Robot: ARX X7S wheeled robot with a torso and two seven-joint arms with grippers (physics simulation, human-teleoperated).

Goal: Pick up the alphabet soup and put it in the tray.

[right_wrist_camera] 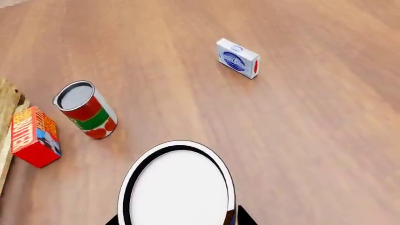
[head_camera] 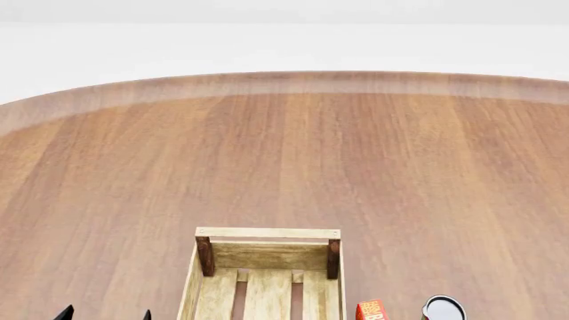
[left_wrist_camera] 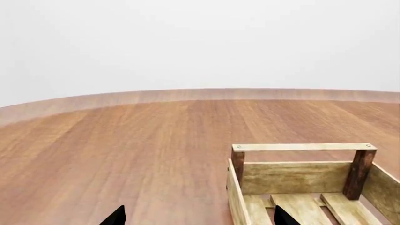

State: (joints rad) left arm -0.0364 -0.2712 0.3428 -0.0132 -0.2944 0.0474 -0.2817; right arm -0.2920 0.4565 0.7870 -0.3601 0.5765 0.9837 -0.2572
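Note:
The alphabet soup [right_wrist_camera: 178,187] fills the near part of the right wrist view: a white top with a black rim and a sliver of blue label. My right gripper [right_wrist_camera: 178,219] is shut on it, a dark fingertip pressed to each side. The can also shows in the head view. The tray [head_camera: 266,280], a light-wood slatted crate with dark corner posts, sits at the table's near middle; it also shows as tray [left_wrist_camera: 300,183], and its edge as tray [right_wrist_camera: 7,122]. My left gripper [left_wrist_camera: 198,218] is open to the left of the tray, also seen as left gripper [head_camera: 105,315].
A red-and-green can [right_wrist_camera: 86,110] with a grey top stands just right of the tray, seen again as can [head_camera: 443,308]. A red box [right_wrist_camera: 34,136] stands between it and the tray. A blue-and-white box [right_wrist_camera: 237,58] lies farther out. The round wooden table [head_camera: 284,153] stretches beyond.

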